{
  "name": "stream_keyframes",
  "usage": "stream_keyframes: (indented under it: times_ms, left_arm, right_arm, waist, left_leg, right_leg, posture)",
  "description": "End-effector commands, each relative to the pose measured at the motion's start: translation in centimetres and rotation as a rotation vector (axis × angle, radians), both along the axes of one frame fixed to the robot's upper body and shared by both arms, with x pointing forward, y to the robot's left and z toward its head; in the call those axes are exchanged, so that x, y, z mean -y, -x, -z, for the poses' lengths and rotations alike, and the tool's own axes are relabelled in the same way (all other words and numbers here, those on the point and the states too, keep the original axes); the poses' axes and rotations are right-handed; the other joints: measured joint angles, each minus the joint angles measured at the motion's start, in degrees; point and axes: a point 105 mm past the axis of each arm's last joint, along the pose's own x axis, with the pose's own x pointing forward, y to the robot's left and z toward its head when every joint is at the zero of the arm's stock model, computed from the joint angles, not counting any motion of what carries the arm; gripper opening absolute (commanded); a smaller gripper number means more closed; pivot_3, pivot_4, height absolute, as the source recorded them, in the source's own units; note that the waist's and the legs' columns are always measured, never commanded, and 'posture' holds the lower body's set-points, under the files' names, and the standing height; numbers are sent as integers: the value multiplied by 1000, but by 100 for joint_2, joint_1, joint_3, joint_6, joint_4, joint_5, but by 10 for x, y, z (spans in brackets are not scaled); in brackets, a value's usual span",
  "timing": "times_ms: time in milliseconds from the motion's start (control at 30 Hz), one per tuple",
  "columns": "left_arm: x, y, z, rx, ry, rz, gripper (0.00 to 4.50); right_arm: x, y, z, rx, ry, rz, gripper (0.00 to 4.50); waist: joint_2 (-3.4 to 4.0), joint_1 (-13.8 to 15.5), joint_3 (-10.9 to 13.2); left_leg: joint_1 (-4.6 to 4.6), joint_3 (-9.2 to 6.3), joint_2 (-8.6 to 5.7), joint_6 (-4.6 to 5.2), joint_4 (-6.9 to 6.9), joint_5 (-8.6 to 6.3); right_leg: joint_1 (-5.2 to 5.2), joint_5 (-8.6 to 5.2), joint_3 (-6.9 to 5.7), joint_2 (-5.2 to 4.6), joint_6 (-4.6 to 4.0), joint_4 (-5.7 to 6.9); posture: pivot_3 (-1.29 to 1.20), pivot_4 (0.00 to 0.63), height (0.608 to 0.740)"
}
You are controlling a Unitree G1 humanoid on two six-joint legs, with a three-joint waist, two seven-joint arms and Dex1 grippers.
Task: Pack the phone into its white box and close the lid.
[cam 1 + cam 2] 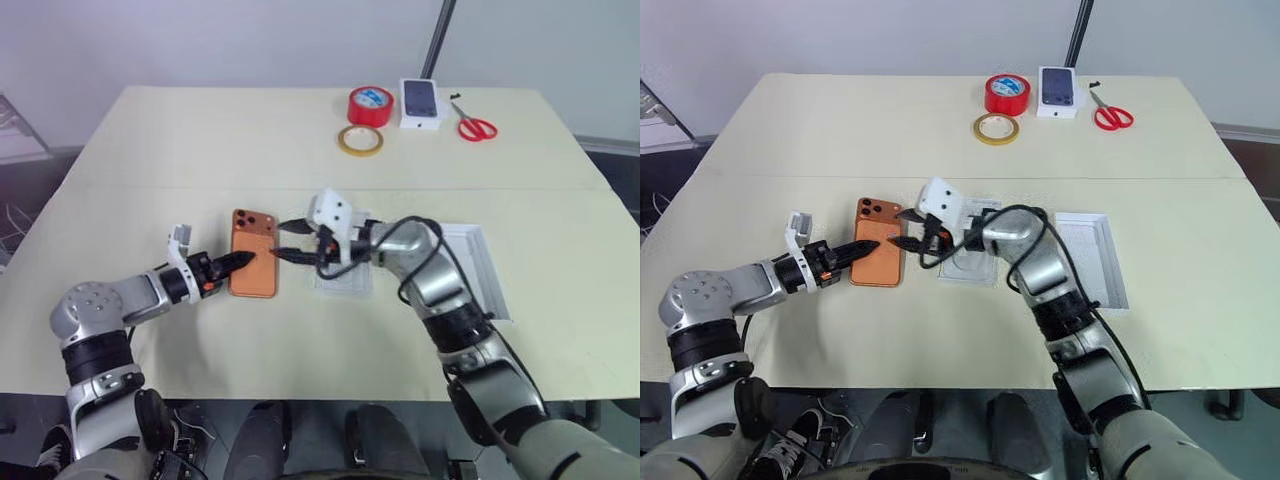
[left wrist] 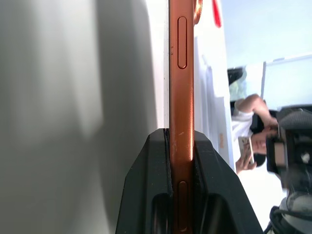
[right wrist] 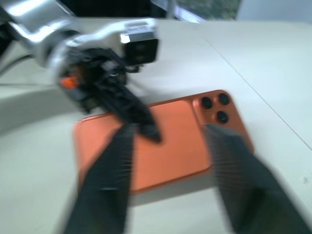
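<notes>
Left gripper (image 1: pixel 240 260): fingers are clamping the phone (image 1: pixel 253 266) by its two flat faces, near the middle of its length, as the left wrist view shows edge-on. The phone is held back-up a little above the cream table (image 1: pixel 180 150), just left of the white box.

Right gripper (image 1: pixel 287 239): jaws are standing wide and empty, hovering at the phone's right edge.

Phone, handling: probably rigid, fairly dense, smooth and liable to slip; the lens cluster is likely fragile. The flat-face pinch looks sound, away from the lenses.

White box (image 1: pixel 345 280): sitting under the right forearm, largely hidden.

Lid (image 1: pixel 478 268): lying open-side up beside the box, to its right.

Far edge: yellow tape ring (image 1: pixel 359 140), red tape roll (image 1: pixel 370 105), small box with printed phone (image 1: pixel 421 103), red scissors (image 1: pixel 475 125).
</notes>
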Motion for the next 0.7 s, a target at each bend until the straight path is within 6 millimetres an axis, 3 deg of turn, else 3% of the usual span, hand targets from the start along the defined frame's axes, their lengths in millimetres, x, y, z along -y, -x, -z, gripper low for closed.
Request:
stream_keyframes:
  times_ms: [33,167,333,700]
  left_arm:
    - [2,0,-22,113,24,5,0]
    - [6,1,-24,127,26,12,0]
    - [16,-1,-25,141,18,32,0]
    - [18,-4,-25,141,5,48,0]
  right_arm:
    - [22,14,1,71,44,-23,2854]
    - [51,25,20,107,131,-15,2854]
    - [73,29,40,160,223,2,2854]
    - [83,25,57,160,248,55,2854]
  waist:
    - [-1,0,1]
    - [-2,-16,1]
    - [-3,-26,3]
    - [-5,2,4]
  left_leg:
    - [-5,0,-1,0,1,0]
    - [-30,0,-1,0,6,0]
    - [-30,0,4,0,5,1]
    - [-30,0,3,0,15,3]
  right_leg:
    - [-6,0,1,-1,-1,0]
    - [-28,2,0,-2,-4,3]
    - [-30,2,1,6,-4,3]
    - [-25,3,-1,9,-3,4]
  posture:
    - [0,150,740]
    - [0,150,740]
    - [0,150,740]
    - [0,150,740]
